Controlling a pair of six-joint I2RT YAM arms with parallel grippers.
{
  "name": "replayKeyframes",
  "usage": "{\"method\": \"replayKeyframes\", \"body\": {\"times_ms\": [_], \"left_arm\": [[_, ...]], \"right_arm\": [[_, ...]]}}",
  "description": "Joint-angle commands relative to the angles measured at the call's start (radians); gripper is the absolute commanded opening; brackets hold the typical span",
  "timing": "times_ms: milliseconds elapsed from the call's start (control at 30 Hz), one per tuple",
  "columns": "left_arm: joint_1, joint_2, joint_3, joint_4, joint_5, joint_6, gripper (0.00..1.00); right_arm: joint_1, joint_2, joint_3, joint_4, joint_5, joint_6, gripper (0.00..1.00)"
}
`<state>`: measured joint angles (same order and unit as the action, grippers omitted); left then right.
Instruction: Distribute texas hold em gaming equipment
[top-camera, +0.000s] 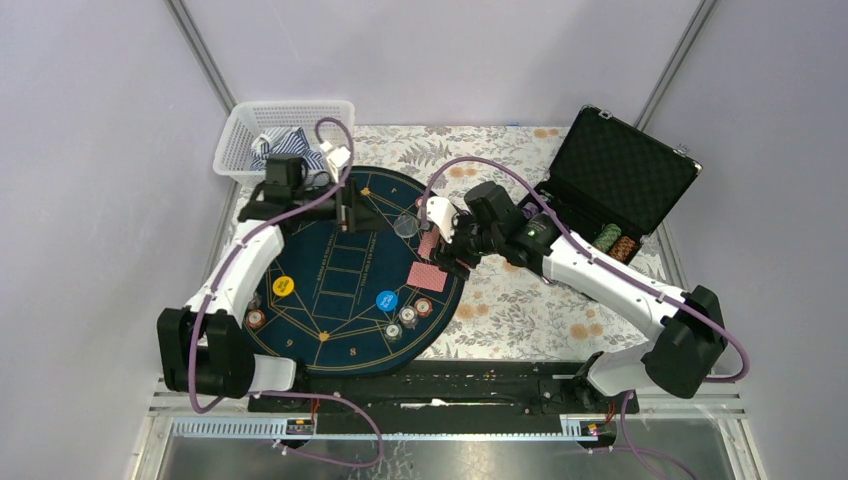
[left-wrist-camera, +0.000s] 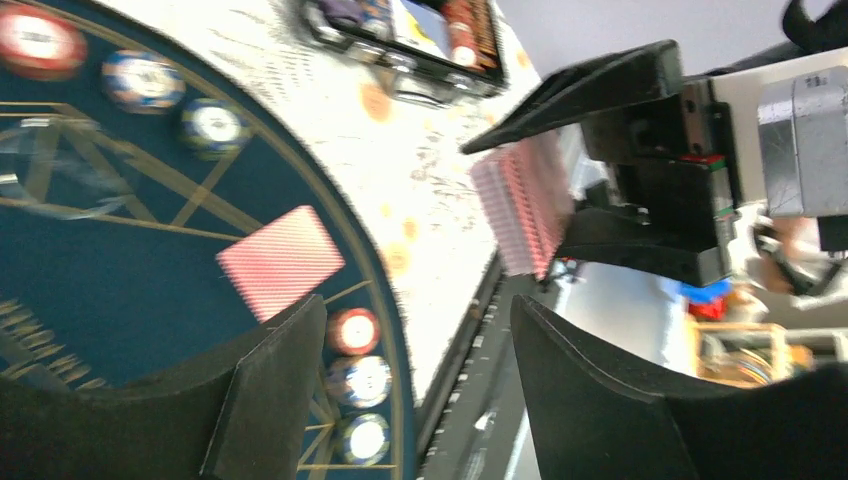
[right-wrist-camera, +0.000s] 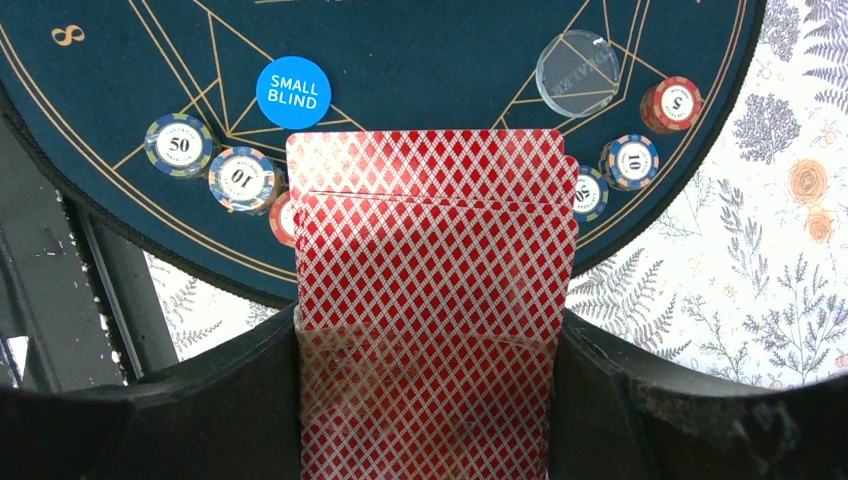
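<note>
– Flowered cloth (top-camera: 520, 310) is overlaid by a round blue mat (top-camera: 340, 285). Which step is in hand?
– Dealing, it is judged. A deck of cards (right-wrist-camera: 430, 250) is clamped in the right gripper (top-camera: 445, 247) at the mat's two o'clock, with one card (top-camera: 427, 276) laid at three. The left gripper (left-wrist-camera: 420, 400) is held wide apart and empty. Another seat must be served next.

"SMALL BLIND" on blue disc (right-wrist-camera: 293, 92); chips (right-wrist-camera: 180, 145) 50, 10, 5

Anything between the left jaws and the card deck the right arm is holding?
Nothing visible. The left gripper, jaws open, faces the red-backed card deck, clamped in the right gripper, with only air between.
</note>
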<state>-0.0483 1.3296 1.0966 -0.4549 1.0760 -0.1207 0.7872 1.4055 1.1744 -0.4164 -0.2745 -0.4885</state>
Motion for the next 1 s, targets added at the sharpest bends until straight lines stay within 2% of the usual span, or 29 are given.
{"method": "replayKeyframes", "body": {"times_ms": [0, 167, 333, 467, 667, 967], "left_arm": [[-0.127, 0.024, -0.047, 0.257, 0.059, -0.284, 0.72], [-0.230, 0.061, -0.075, 0.400, 0.068, -0.401, 0.72], [-0.283, 0.088, -0.087, 0.423, 0.049, -0.419, 0.71], [-0.289, 0.108, -0.090, 0.410, 0.022, -0.408, 0.61], [-0.288, 0.127, -0.059, 0.264, -0.008, -0.303, 0.40], [-0.254, 0.084, -0.044, 0.203, -0.026, -0.257, 0.28]], "right_arm": [[-0.004, -0.048, 0.005, 0.065, -0.052, 0.011, 0.17], [-0.005, -0.046, 0.005, 0.062, -0.065, 0.002, 0.17], [-0.004, -0.052, 0.007, 0.060, -0.076, 0.000, 0.17], [-0.003, -0.051, 0.013, 0.058, -0.081, 0.001, 0.17], [-0.002, -0.059, 0.013, 0.057, -0.071, 0.003, 0.17], [-0.003, -0.071, -0.005, 0.057, -0.059, 0.001, 0.17]]}}
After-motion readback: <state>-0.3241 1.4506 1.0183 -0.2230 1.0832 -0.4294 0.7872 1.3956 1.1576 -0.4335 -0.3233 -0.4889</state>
